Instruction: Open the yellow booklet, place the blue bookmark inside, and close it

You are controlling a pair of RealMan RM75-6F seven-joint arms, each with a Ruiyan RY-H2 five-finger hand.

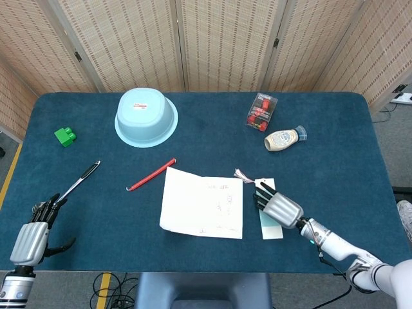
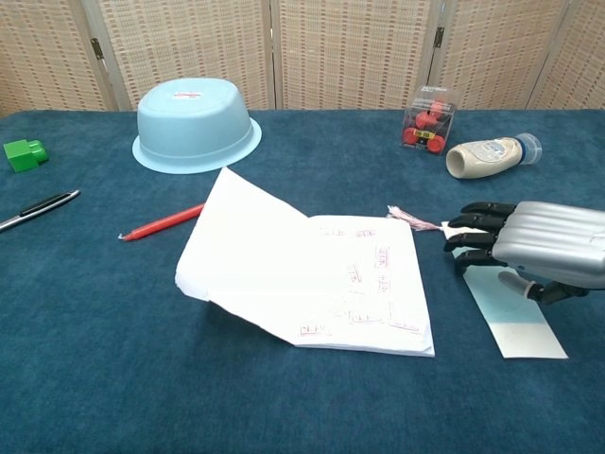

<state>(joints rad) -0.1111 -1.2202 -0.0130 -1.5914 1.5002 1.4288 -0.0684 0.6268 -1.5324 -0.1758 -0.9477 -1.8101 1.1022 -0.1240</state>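
Observation:
The booklet (image 1: 203, 203) lies open at the table's middle, showing white pages with small print; in the chest view its left leaf (image 2: 250, 255) stands raised. Just right of it lies the pale blue bookmark (image 1: 271, 228), its pink tassel (image 2: 411, 219) pointing toward the booklet's top corner. My right hand (image 1: 278, 206) lies flat on the bookmark's upper part, fingers stretched toward the booklet, and hides that part; the lower end (image 2: 518, 322) shows. My left hand (image 1: 32, 235) sits at the near left edge, fingers apart, holding nothing.
An upturned light blue bowl (image 1: 146, 117) stands at the back. A red pencil (image 1: 151, 174) and a black pen (image 1: 80, 180) lie left of the booklet, a green block (image 1: 64, 136) further left. A red-filled clear box (image 1: 261, 111) and a beige bottle (image 1: 284, 138) are back right.

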